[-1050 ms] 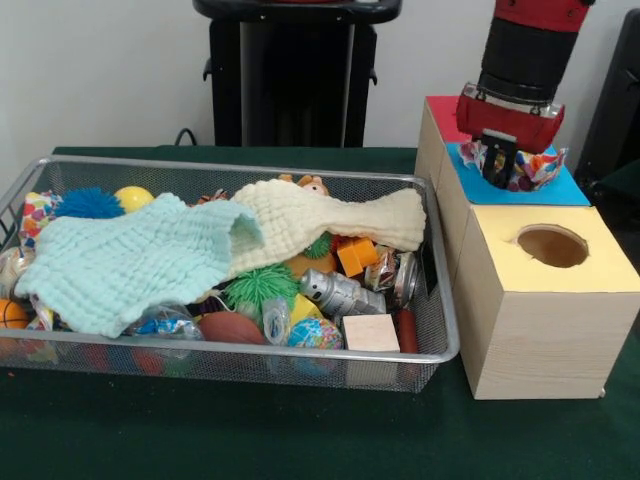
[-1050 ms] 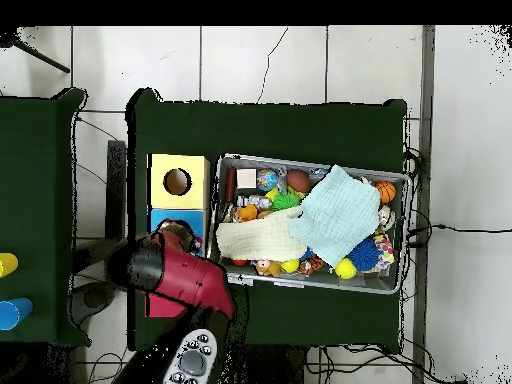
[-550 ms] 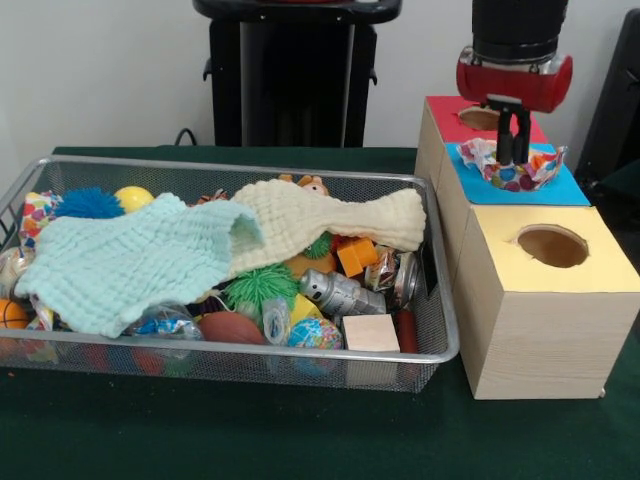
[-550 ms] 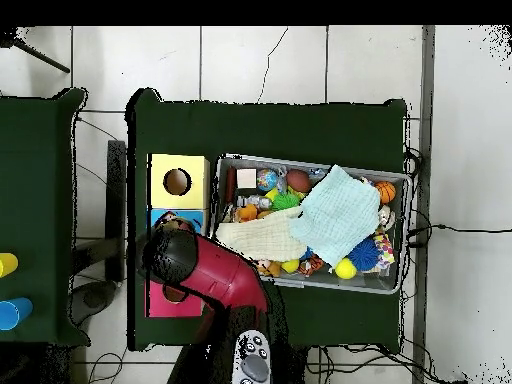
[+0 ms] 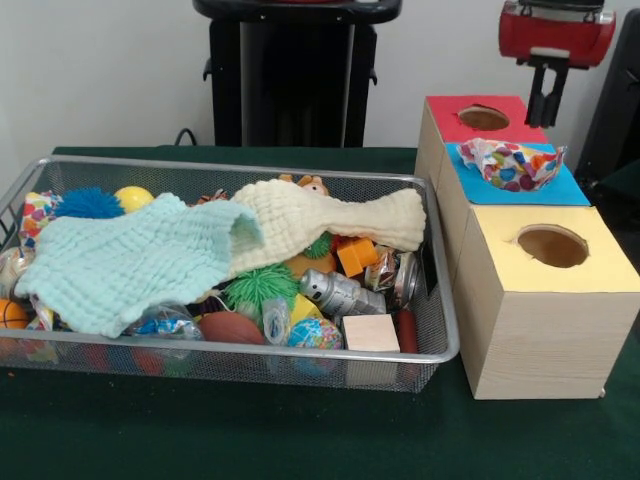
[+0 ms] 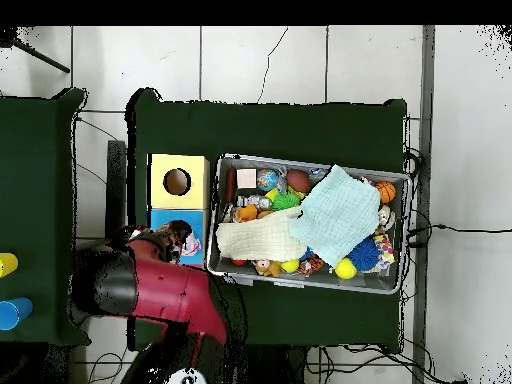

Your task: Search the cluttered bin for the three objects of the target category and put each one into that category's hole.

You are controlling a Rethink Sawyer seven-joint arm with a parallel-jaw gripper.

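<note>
Colourful crumpled cloth (image 5: 510, 163) sits bunched over the blue box's hole (image 5: 520, 172), not through it, below and slightly left of the raised gripper (image 5: 546, 98), whose jaws look closed and empty.

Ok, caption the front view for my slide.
End effector raised above the blue box; patterned cloth bunched on the blue box's hole, wire bin cluttered.

Three boxes stood in a row at the right: one red-topped box (image 5: 482, 118), one blue-topped box (image 5: 575, 187), one yellow-topped box (image 5: 540, 300). One wire bin (image 5: 440, 340) sat at the left, with two cloths in it: one mint cloth (image 5: 120, 262), one cream cloth (image 5: 320, 222). One patterned cloth (image 5: 510, 165) lay on the blue top.
</note>
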